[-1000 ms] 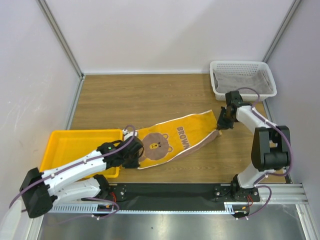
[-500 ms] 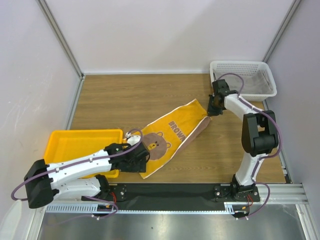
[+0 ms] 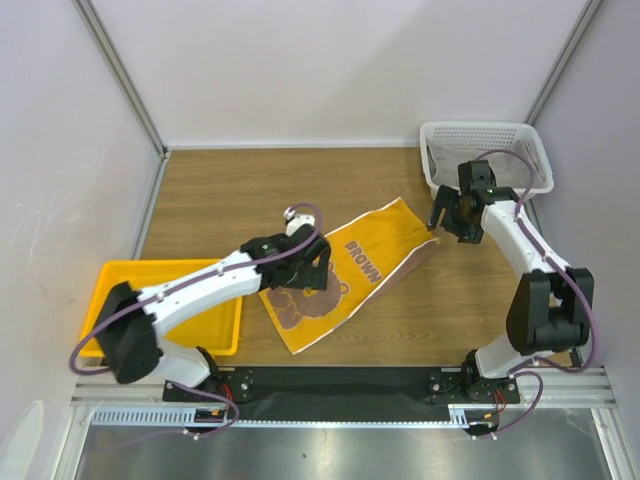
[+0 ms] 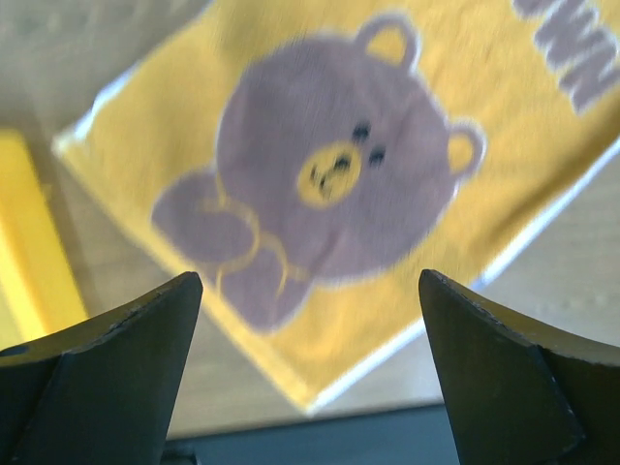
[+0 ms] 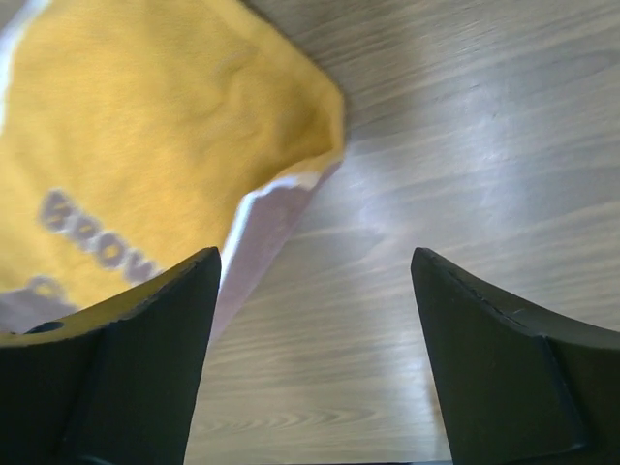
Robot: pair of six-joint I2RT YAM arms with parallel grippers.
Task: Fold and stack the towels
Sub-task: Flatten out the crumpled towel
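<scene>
The yellow-orange towel (image 3: 352, 268) with the brown bear and "BROWN" lettering lies slantwise on the wooden table, its right edge turned over to show a pale underside. My left gripper (image 3: 308, 262) hovers open above the bear face (image 4: 329, 189), holding nothing; the left wrist view puts it (image 4: 308, 279) over the towel's near corner. My right gripper (image 3: 450, 212) is open just right of the towel's far corner (image 5: 145, 126), with bare wood between its fingers (image 5: 313, 254). A grey towel (image 3: 530, 160) lies in the basket. The plain yellow towel is out of view.
A yellow plastic tray (image 3: 140, 275) sits at the near left, with my left arm reaching across it. A white mesh basket (image 3: 485, 135) stands at the far right corner, close behind my right gripper. Walls enclose the table on three sides.
Both grippers have opened and let go of the bear towel, which now rests on the table. The left gripper moved up and away over the towel; the right moved mostly straight up.
</scene>
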